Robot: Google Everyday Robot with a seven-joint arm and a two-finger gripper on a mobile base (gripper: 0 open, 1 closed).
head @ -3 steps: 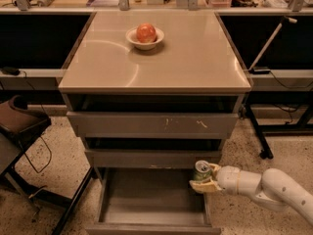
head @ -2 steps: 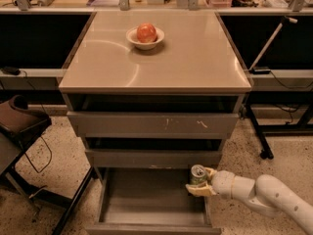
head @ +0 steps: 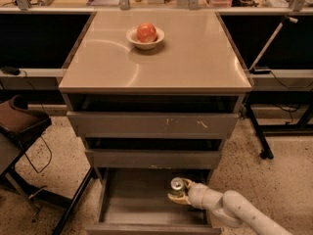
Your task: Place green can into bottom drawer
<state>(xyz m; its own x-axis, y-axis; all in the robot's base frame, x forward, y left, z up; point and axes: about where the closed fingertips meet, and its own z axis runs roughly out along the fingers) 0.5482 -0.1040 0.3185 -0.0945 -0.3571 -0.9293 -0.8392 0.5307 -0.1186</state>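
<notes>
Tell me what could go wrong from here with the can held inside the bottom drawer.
1. The gripper holds the green can at the bottom drawer's right rear, close under the middle drawer's front; an upward move could knock it there.
2. I cannot tell whether the can touches the drawer floor; opening the jaws too high could tip it.
3. The arm passes over the drawer's right wall and might catch it on retreat.

Red apple (head: pixel 146 32) sits in a white bowl (head: pixel 133 38) on the bench (head: pixel 195 58), brown chair (head: pixel 19 122) at left, pincer (head: pixel 179 194) low, right of centre.
</notes>
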